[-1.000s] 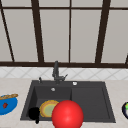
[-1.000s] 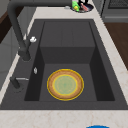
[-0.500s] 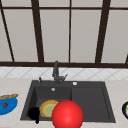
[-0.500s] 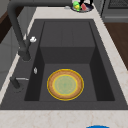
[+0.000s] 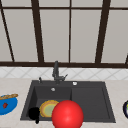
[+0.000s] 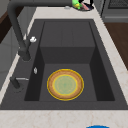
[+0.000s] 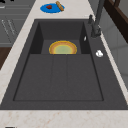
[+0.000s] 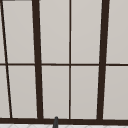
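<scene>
Down in the dark sink [image 5: 90, 100] lies the yellow plate [image 5: 47, 108].

The sink [image 6: 67, 35] is matt, dark and stone-like, and the tap [image 6: 18, 37] at its twelve o'clock edge has the same dull black finish. The plate [image 6: 65, 84] looks like smooth glazed ceramic. The counter [image 7: 62, 117] is pale, speckled stone. The red ball [image 5: 67, 115] is smooth.
</scene>
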Tool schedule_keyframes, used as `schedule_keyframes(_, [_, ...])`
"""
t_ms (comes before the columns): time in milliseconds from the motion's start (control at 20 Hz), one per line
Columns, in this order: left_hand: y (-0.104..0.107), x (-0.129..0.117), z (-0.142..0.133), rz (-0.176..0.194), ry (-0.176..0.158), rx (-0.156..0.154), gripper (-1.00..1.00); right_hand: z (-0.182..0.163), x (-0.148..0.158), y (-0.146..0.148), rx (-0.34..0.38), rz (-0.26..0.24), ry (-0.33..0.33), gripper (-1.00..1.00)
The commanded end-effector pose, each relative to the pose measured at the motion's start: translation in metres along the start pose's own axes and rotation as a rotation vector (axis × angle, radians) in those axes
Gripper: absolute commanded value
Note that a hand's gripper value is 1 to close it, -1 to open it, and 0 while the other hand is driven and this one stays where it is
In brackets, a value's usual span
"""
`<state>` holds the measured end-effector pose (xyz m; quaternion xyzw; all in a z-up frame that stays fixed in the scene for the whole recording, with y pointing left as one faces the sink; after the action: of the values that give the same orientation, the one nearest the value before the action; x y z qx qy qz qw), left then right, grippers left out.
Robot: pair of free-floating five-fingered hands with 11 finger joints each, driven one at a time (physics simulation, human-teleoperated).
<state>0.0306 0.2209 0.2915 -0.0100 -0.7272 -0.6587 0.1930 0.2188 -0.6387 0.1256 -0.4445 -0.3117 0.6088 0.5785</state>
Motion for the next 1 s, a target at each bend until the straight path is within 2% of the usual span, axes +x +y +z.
schedule_keyframes(0, [0.000, 0.000, 0.000, 0.000, 0.000, 0.000, 0.00, 0.011, 0.001, 0.018, -0.064, -0.026, 0.062, -1.00])
schedule_keyframes(50, [0.000, 0.000, 0.000, 0.000, 0.000, 0.000, 0.00, 0.014, 0.001, 0.019, -0.087, -0.026, 0.072, -1.00])
schedule_keyframes(100, [0.000, 0.000, 0.000, 0.000, 0.000, 0.000, 0.00, 0.016, 0.001, 0.020, -0.110, -0.026, 0.080, 1.00])
schedule_keyframes(150, [0.000, 0.000, 0.000, 0.000, 0.000, 0.000, 0.00, 0.018, 0.004, 0.018, -0.125, 0.004, 0.094, 1.00])
schedule_keyframes(250, [0.000, 0.000, 0.000, 0.000, 0.000, 0.000, 0.00, 0.017, 0.011, 0.023, -0.209, 0.017, 0.134, 1.00])
schedule_keyframes(450, [0.000, 0.000, 0.000, 0.000, 0.000, 0.000, 0.00, 0.024, 0.011, 0.044, -0.278, -0.014, 0.197, 1.00])
schedule_keyframes(700, [0.000, 0.000, 0.000, 0.000, 0.000, 0.000, 0.00, 0.038, 0.012, 0.057, -0.462, -0.053, 0.259, 1.00])
schedule_keyframes(850, [0.000, 0.000, 0.000, 0.000, 0.000, 0.000, 0.00, 0.038, 0.011, 0.055, -0.500, -0.058, 0.284, 1.00])
schedule_keyframes(900, [0.000, 0.000, 0.000, 0.000, 0.000, 0.000, 0.00, 0.038, 0.013, 0.051, -0.480, -0.038, 0.276, 1.00])
schedule_keyframes(950, [0.000, 0.000, 0.000, 0.000, 0.000, 0.000, 0.00, 0.038, 0.015, 0.051, -0.497, -0.019, 0.303, 1.00])
